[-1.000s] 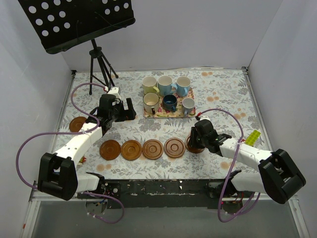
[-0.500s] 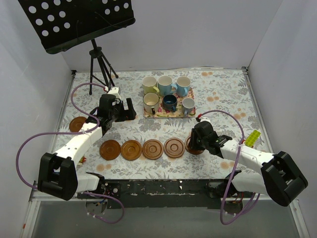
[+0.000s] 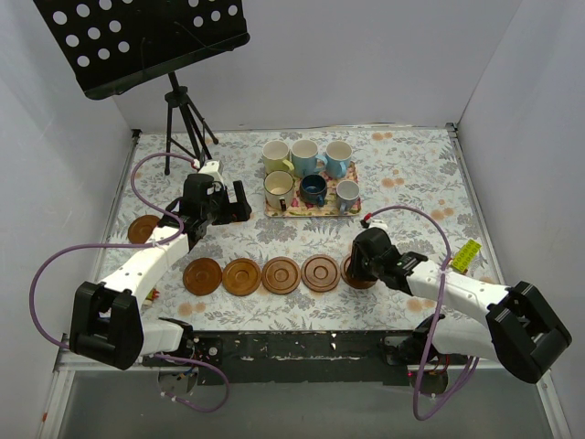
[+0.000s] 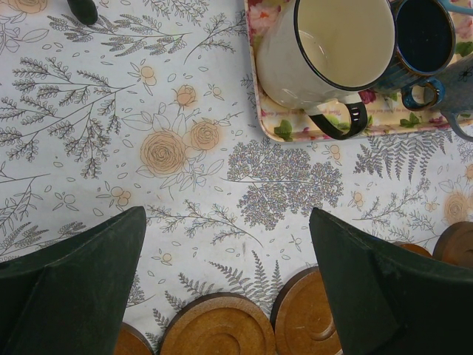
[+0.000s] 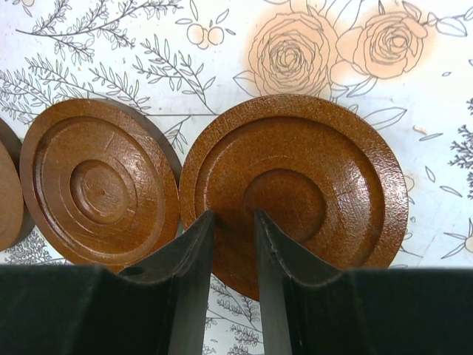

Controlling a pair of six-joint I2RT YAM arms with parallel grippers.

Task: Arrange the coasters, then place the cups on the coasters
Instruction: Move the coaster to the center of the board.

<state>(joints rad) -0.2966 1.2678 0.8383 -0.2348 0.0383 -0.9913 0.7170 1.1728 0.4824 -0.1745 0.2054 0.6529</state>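
- Lone coaster [image 3: 142, 229]: lies flat near the left edge of the worktop [image 3: 411, 174], well apart from the others; judged the last disc to be brought into line.
- Left fingers [image 4: 111, 259]: spread wide and empty, hovering over bare cloth between the coaster row and the tray.
- Row of coasters [image 3: 242, 276]: four discs side by side along the near part of the worktop, neighbours touching or nearly so.
- Cups [image 3: 304, 157]: six, all standing on the floral tray [image 3: 315, 211] beyond the row; none is on a coaster yet.
- End coaster [image 5: 310, 170]: fifth in the line, just beside its neighbour.
- Right fingers [image 5: 194, 251]: drawn to a narrow gap, tips over the end coaster's near rim. Nothing shows pinched between them, and whether they press on it cannot be told.
- Step in hand, as judged: arranging the coasters, with the fifth being set at the row's right end. The next move calls for lifting away without dragging that disc, then fetching the lone coaster.
- Surface and room: floral-printed cloth, white walls on three sides, a black perforated music stand [image 3: 146, 41] on a tripod at the far left, and a small yellow-green object [image 3: 468, 253] at the right.
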